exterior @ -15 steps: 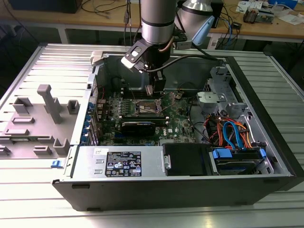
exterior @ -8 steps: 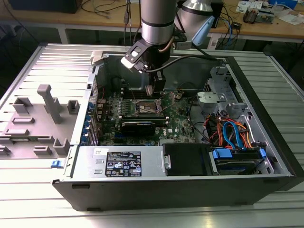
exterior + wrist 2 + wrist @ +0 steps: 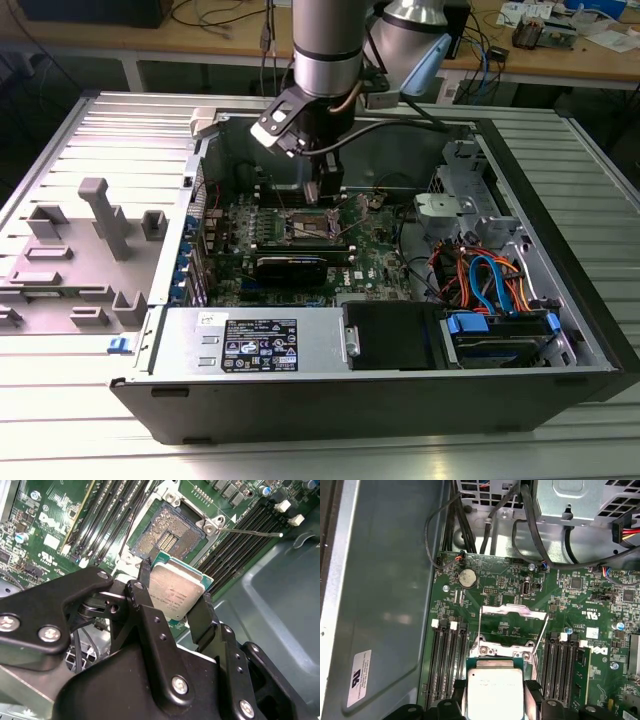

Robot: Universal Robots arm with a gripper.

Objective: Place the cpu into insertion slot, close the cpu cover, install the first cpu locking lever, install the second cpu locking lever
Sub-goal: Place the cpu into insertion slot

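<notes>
Your gripper pinches the cpu by 2 opposite edges, held close over the open insertion slot, not yet seated. Treat it as light, stiff and fragile: grip edges only, since the slot's fine contacts likely bend easily.

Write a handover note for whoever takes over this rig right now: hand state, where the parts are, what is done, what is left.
Hand: shut on the cpu, held over the motherboard, close to the insertion slot.
Insertion slot: empty, contacts bare.
Cpu cover: swung open.
Locking levers: released.
Done: cpu is in the hand.
Left: cpu not yet seated, cover not closed, neither lever latched.
</notes>
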